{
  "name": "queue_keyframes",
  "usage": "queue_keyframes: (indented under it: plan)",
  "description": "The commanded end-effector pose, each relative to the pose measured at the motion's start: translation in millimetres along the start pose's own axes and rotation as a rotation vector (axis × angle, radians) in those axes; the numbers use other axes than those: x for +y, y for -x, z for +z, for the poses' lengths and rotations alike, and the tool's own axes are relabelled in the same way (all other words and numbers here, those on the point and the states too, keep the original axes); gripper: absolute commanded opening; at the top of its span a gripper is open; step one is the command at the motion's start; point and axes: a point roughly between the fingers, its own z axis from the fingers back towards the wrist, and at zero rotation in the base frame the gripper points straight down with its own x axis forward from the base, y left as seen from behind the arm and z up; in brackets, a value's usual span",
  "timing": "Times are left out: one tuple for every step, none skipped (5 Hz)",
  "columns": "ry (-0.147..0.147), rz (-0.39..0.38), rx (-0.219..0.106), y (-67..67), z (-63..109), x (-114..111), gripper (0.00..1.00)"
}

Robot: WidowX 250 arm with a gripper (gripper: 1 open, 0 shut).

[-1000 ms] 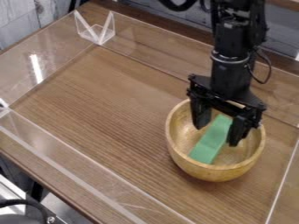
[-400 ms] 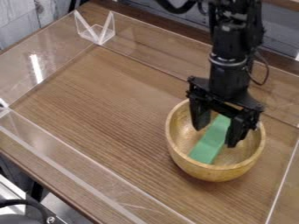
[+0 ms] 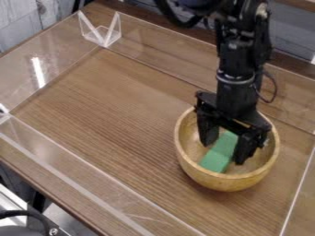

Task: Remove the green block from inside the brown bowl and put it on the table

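Note:
The brown bowl [image 3: 201, 169] sits on the table [image 3: 110, 111] at the right front. Inside it the green block [image 3: 220, 155] leans on a slant, its upper end hidden behind my fingers. My gripper [image 3: 233, 139] points straight down into the bowl, open, with one black finger on each side of the block's upper part. Whether the fingers touch the block cannot be told.
Low clear acrylic walls [image 3: 50, 152] border the table on the left and front. A clear angled bracket [image 3: 101, 29] stands at the back left corner. The bowl lies close to the table's right edge.
The gripper has sunk a little deeper into the bowl, now covering more of the block's upper end. The jaws stay open and the block and bowl have not moved.

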Motion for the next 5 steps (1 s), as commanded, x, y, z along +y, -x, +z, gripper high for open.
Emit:
queue_keyframes:
  plan:
    - [0.000,-0.007,-0.045,-5.4,2.2,1,1.00]
    - [0.000,-0.004,-0.054,-5.8,1.6,1,0.00]
    - [0.002,0.001,-0.060,-5.1,7.2,1,0.00]
    - [0.004,0.007,-0.066,-4.0,16.0,1,0.00]
    - [0.007,0.015,-0.072,-2.8,26.2,1,0.00]
